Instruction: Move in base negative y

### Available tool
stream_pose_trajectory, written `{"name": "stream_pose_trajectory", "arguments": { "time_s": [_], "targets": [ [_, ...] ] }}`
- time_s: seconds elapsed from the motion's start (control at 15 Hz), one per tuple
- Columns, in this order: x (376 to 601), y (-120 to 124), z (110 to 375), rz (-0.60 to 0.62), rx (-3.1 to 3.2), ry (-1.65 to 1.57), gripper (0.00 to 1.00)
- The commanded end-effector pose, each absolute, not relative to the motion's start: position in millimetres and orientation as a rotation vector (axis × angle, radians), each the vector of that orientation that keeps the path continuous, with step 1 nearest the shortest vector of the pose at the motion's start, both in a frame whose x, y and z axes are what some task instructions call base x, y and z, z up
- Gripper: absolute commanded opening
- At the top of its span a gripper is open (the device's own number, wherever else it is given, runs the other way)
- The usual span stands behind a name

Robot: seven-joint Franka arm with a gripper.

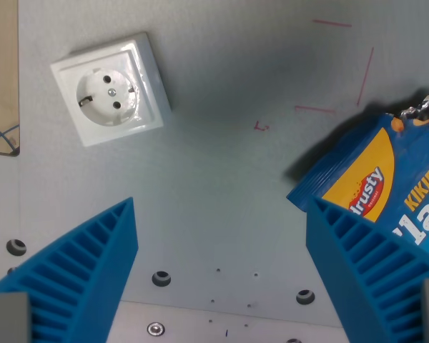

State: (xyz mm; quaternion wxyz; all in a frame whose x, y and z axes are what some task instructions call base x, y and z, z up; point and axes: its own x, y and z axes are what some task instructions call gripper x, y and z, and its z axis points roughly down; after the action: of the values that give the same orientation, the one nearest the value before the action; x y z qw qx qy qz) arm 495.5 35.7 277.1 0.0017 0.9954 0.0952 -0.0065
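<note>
My gripper [222, 264] hangs open above a grey plate, its two blue ribbed fingers [79, 275] at the bottom corners of the wrist view with nothing between them. A white wall socket [111, 89] lies tilted on the plate at the upper left, well apart from the fingers. A blue and yellow snack bag [386, 186] lies at the wrist view's right; the right finger overlaps its lower part in the picture, and I cannot tell whether they touch.
The grey plate [229, 157] has several screw holes [161, 278] near its bottom edge and thin red marks [332, 23] at the upper right. A wooden strip with a blue wire [0, 139] runs along the left edge.
</note>
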Motion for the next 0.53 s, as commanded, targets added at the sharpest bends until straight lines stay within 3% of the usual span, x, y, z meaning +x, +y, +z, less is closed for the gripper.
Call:
{"name": "stream_pose_trajectory", "arguments": {
  "time_s": [0.07, 0.53],
  "targets": [
    [494.9, 30.3, 279.9, -0.011, 3.124, 0.299, 1.00],
    [488.8, -6.5, 279.5, -0.011, 3.124, 0.299, 1.00]
  ]
}}
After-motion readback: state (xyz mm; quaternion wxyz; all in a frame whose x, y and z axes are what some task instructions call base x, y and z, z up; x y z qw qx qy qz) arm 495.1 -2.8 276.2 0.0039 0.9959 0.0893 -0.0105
